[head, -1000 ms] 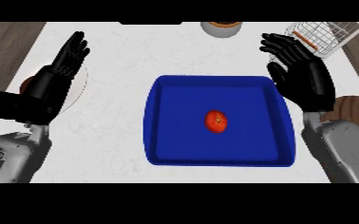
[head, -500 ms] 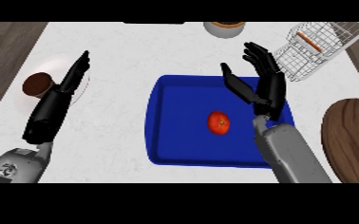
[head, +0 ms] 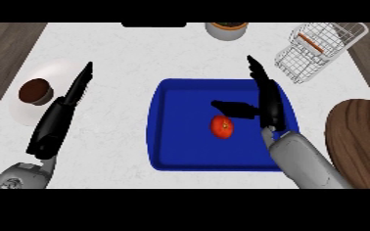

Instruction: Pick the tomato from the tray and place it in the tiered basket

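right hand (head: 266, 103) hangs unclenched over the blue tray (head: 180, 127) at centre frame, thumb just above the tomato (head: 222, 127) lying in it; tiered basket (head: 318, 49) upper right; left hand (head: 61, 115) flat, released, centre left

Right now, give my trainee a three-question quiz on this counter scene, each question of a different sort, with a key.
1. True or false: the tomato already lies in the tiered basket.
2. Which robot hand is over the blue tray?
A. the left robot hand
B. the right robot hand
C. both
3. Fill in: the right robot hand's thumb points across the tray just above the ____.

Key
1. False; it lies on the tray, and the basket stands apart at the counter's far right.
2. B; the left robot hand is out over the counter beside the white plate.
3. tomato
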